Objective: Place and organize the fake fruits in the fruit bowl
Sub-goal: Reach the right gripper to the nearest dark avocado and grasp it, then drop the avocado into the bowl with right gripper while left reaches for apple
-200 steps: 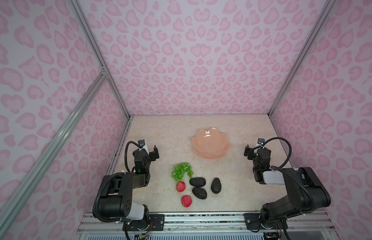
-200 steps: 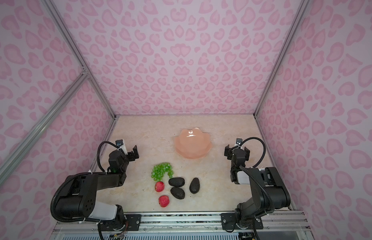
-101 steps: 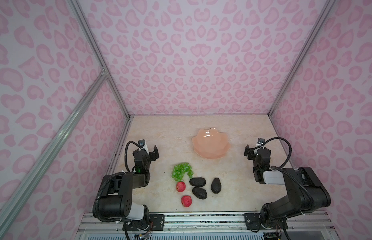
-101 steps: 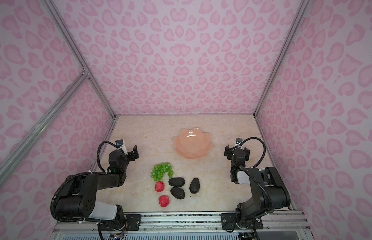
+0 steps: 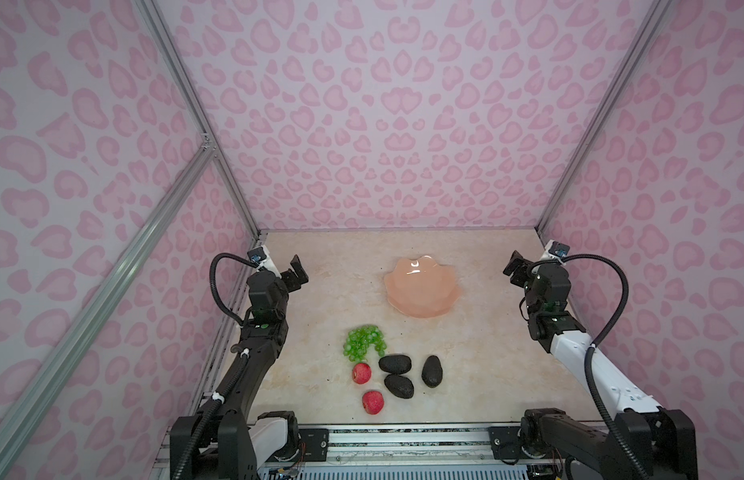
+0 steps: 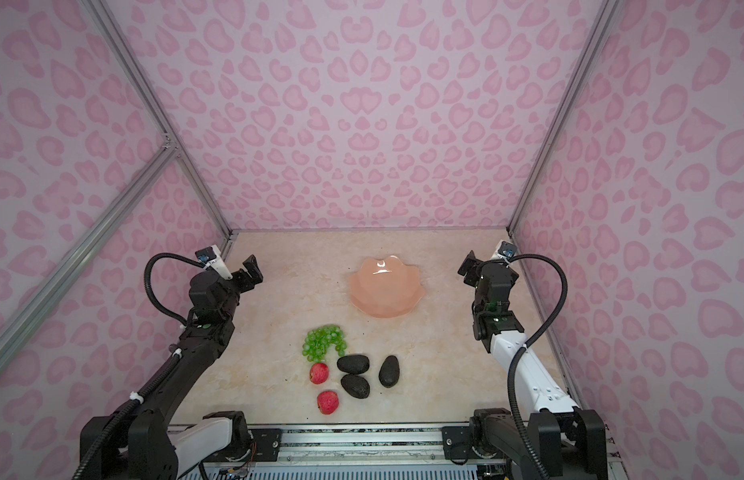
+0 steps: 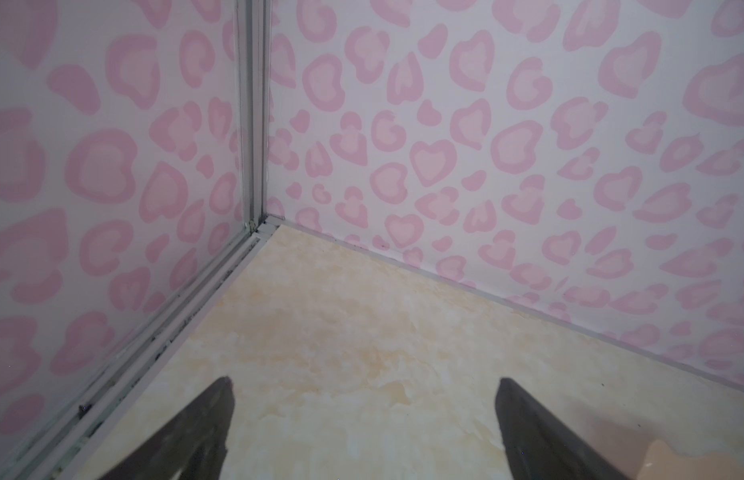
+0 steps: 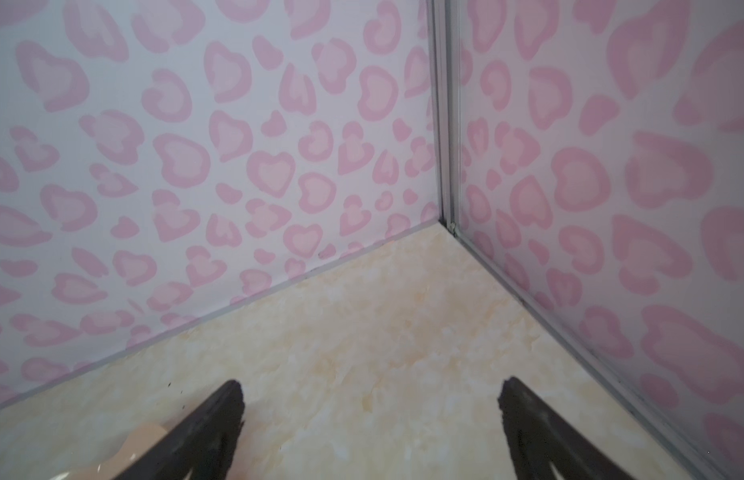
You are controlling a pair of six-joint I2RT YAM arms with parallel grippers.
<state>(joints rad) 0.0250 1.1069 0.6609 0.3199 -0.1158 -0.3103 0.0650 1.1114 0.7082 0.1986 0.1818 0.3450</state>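
1. In both top views nothing was placed yet: the fruit bowl (image 5: pixel 422 289) sat empty mid-tabletop (image 5: pixel 332 286); grapes (image 5: pixel 362 340), avocados (image 5: pixel 395 363) and apples (image 5: pixel 361 372) lay clustered near the front edge.
2. Left wrist view: my left gripper (image 7: pixel 364 380) gaped empty, facing the far left corner.
3. Right wrist view: the right gripper (image 8: pixel 371 381) was also spread and empty. I judged the next move was a reach down to the fruit.

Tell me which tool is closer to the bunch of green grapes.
Left. The left tool is farther back and to the left of the grapes; the right tool is far off to their right, beyond the bowl.

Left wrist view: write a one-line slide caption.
Open left gripper above the marbled tabletop, facing a pink-patterned corner, fruit bowl edge just visible.
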